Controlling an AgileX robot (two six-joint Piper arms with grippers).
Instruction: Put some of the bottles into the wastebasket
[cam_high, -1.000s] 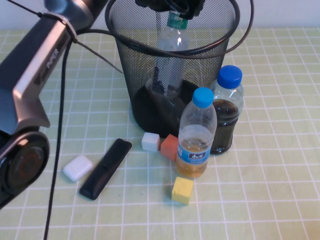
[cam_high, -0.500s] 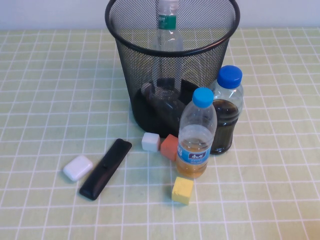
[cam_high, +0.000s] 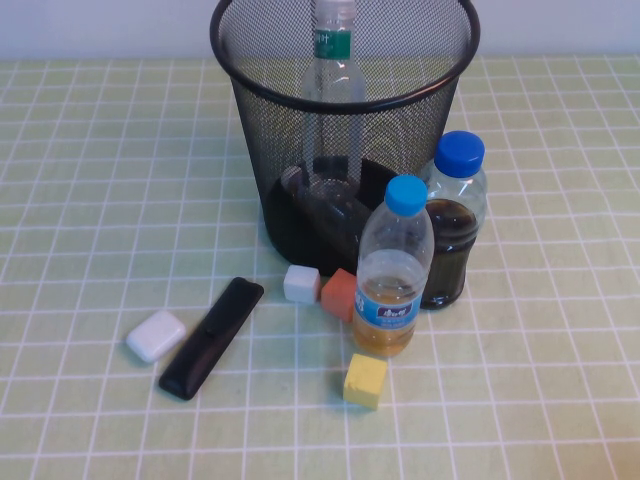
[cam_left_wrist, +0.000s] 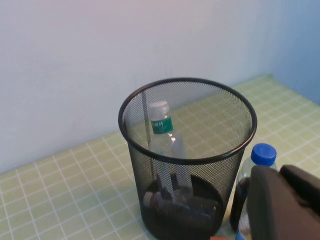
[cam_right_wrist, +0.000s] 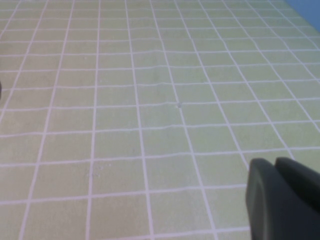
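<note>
The black wire-mesh wastebasket (cam_high: 420, 120) stands at the back middle of the table. The taller clear bottle (cam_high: 333, 70), with a white cap and green neck label, stands inside it, leaning on the far wall. It also shows in the left wrist view (cam_left_wrist: 162, 132). A short clear bottle (cam_high: 312, 195) lies on the basket's bottom, dim through the mesh. Neither arm shows in the high view. My left gripper (cam_left_wrist: 277, 171) is shut and empty, raised on the near side of the wastebasket (cam_left_wrist: 235, 150). My right gripper (cam_right_wrist: 274, 162) is shut and empty over bare tablecloth.
In front of the basket stand a light-blue-capped bottle of amber liquid (cam_high: 393, 270) and a blue-capped bottle of dark liquid (cam_high: 452, 220). Near them lie white (cam_high: 301, 283), orange (cam_high: 340, 293) and yellow (cam_high: 365, 380) cubes, a black remote (cam_high: 211, 337) and a white case (cam_high: 156, 335).
One second ago my left arm reached over the basket with its gripper at the taller bottle's cap. It has let go and left the high view; the bottle stays in the basket.
</note>
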